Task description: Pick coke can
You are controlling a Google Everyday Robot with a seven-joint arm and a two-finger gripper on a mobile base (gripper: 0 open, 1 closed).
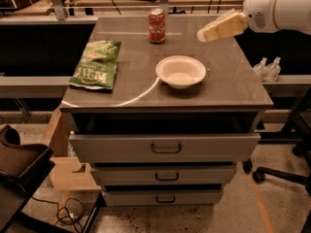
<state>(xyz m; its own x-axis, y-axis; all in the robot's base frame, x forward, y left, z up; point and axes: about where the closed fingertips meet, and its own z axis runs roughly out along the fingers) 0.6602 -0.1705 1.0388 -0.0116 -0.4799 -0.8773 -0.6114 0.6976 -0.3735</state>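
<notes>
The coke can (156,25), red with white lettering and a silver top, stands upright at the back middle of the grey cabinet top (228,76). My gripper (203,34) comes in from the upper right on the white arm (279,8). It hovers above the cabinet top, to the right of the can and apart from it, behind the white bowl (181,71).
A green chip bag (95,64) lies at the left of the cabinet top. The top drawer (165,146) below stands slightly pulled out. Two small bottles (267,69) stand on a ledge at right. A chair base (279,171) is at the lower right.
</notes>
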